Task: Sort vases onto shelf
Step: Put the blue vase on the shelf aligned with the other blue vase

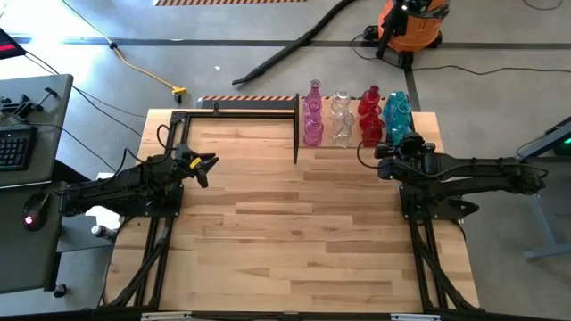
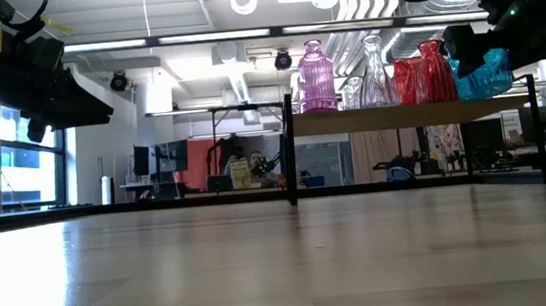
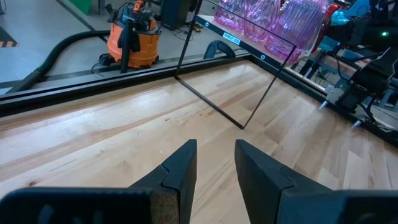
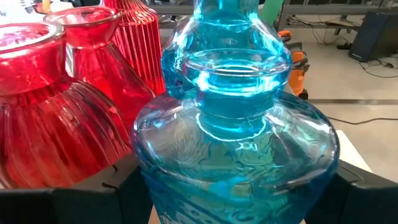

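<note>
From above, the shelf [image 1: 268, 111] sits at the top right of the worktop [image 1: 285, 232], with pink vases [image 1: 313, 120], clear vases [image 1: 342, 120], red vases [image 1: 370, 116] and teal vases [image 1: 397, 111] crowded along its whole length. The right end effector [image 1: 385, 153] reaches in at the teal ones. Its wrist view fills with a teal vase [image 4: 236, 149] pinched between its spread fingers [image 4: 62, 202], red ones touching at upper left. The left end effector [image 3: 214, 168], fingers slightly parted and empty, hovers at mid-left.

We find the left arm extended over the table's left side, its left gripper [image 1: 211, 167] with fingers [image 3: 177, 171] parted, holding nothing. Our right gripper [image 1: 385, 153] is clamped around a teal vase [image 4: 236, 155].
</note>
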{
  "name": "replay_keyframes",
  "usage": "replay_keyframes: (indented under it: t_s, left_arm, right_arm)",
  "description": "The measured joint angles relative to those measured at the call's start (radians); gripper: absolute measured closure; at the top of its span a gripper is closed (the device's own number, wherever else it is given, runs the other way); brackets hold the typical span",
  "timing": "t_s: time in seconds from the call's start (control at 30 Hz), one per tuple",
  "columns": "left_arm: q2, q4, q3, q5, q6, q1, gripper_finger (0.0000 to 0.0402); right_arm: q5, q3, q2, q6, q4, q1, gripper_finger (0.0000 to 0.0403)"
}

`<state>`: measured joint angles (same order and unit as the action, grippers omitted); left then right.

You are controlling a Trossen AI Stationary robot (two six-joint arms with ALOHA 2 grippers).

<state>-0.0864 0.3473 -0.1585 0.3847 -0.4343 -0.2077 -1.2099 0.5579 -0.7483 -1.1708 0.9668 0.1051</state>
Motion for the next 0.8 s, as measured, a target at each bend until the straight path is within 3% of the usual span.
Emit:
replay_keyframes:
  t_s: [0.47,0.8]
  left_arm:
    - [0.000,0.000,0.000,0.000,0.000,0.000,0.0300]
    - [0.000,0.000,0.000,0.000,0.000,0.000,0.0300]
  right_arm:
    - [0.002,0.000,0.001,-0.021,-0.001,-0.001,0.0121]
    - [-0.107,0.000,0.001,-0.072,-0.008,-0.026,0.0111]
